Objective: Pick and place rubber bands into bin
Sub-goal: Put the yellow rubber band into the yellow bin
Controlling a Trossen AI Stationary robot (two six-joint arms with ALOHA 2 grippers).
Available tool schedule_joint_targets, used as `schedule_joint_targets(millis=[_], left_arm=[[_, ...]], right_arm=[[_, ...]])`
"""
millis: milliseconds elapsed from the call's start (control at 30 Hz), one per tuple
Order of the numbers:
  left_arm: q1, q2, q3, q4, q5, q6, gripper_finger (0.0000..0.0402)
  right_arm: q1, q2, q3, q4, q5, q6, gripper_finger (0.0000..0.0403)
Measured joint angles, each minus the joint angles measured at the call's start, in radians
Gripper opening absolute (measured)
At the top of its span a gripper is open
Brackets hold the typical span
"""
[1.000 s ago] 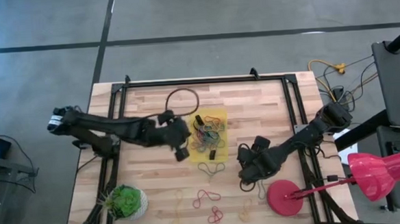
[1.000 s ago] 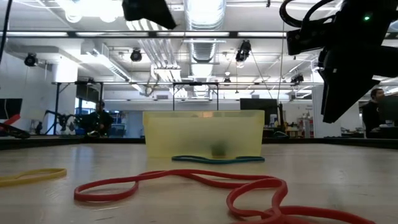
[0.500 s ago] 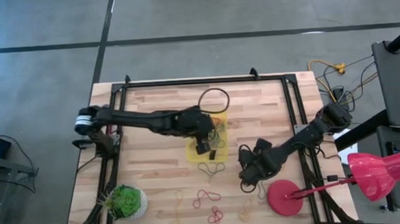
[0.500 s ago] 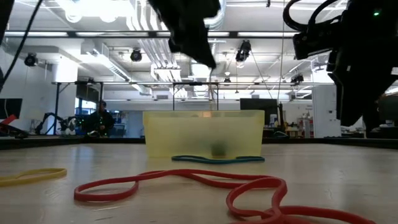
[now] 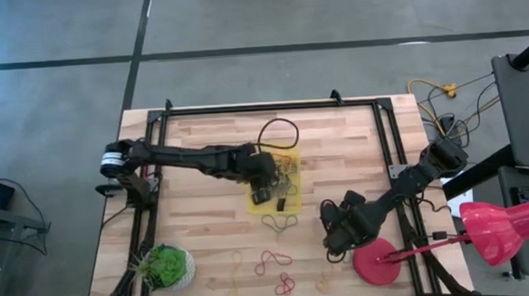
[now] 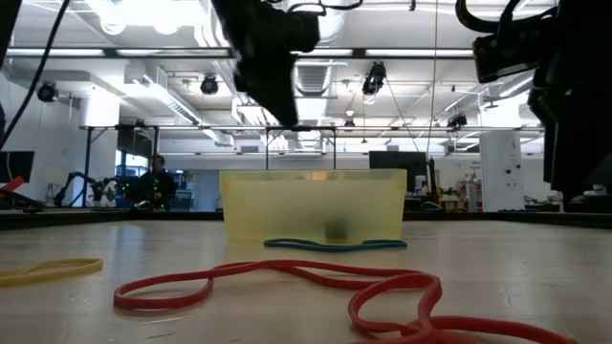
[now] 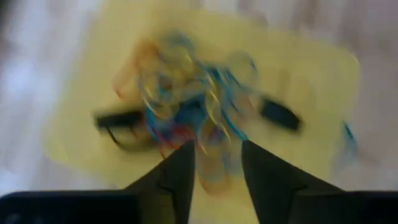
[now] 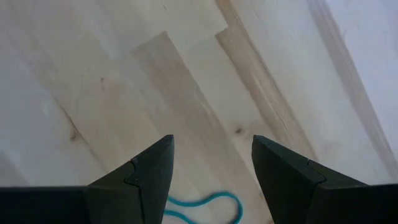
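Note:
The bin (image 5: pixel 275 178), a shallow yellow tray, stands mid-table and holds a tangle of rubber bands (image 7: pixel 186 102) in several colours. My left gripper (image 5: pixel 269 193) hovers over the bin, pointing steeply down, its fingers open (image 7: pixel 217 165). A yellowish loop shows blurred between the fingertips, and I cannot tell whether it touches them. More rubber bands lie on the wood near the front: a green one (image 5: pixel 280 222), red ones (image 5: pixel 272 259) and yellow ones (image 5: pixel 237 263). My right gripper (image 5: pixel 336 241) stands open over bare wood, right of the green band (image 8: pixel 205 208).
A round red disc (image 5: pixel 375 260) lies just right of my right gripper. A green plant ball (image 5: pixel 166 266) sits at the front left corner. Two small dark blocks (image 7: pixel 277 115) lie in the bin among the bands. Black frame rails (image 5: pixel 387 151) run along the table's sides.
My left gripper has swung toward the table's right edge from beside the bin to over it, and has sunk and tipped further down. My right gripper has shifted a little toward the near right, closer to the red disc.

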Motion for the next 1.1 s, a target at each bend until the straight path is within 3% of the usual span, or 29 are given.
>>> schedule_joint_targets(millis=[133, 267, 533, 867, 1100], left_arm=[[-0.059, -0.025, -0.004, -0.129, 0.062, -0.012, 0.0152], [-0.176, -0.066, -0.038, -0.184, 0.065, -0.059, 0.0163], [-0.378, -0.103, -0.169, -0.21, -0.013, -0.457, 0.0164], [-0.53, -0.098, -0.3, -0.197, 0.013, -1.018, 0.0164], [-0.63, -0.098, -0.301, -0.037, -0.04, -1.164, 0.0164]], right_arm=[[0.0, 0.0, 0.0, 0.01, 0.005, -0.006, 0.0203], [-0.001, 0.0, 0.0, 0.079, 0.008, -0.046, 0.0203], [-0.008, 0.0, 0.01, 0.296, 0.008, -0.101, 0.0203], [-0.055, 0.001, 0.055, 0.512, 0.003, 0.11, 0.0203], [-0.064, 0.001, 0.104, 0.529, 0.0, 0.197, 0.0203]])
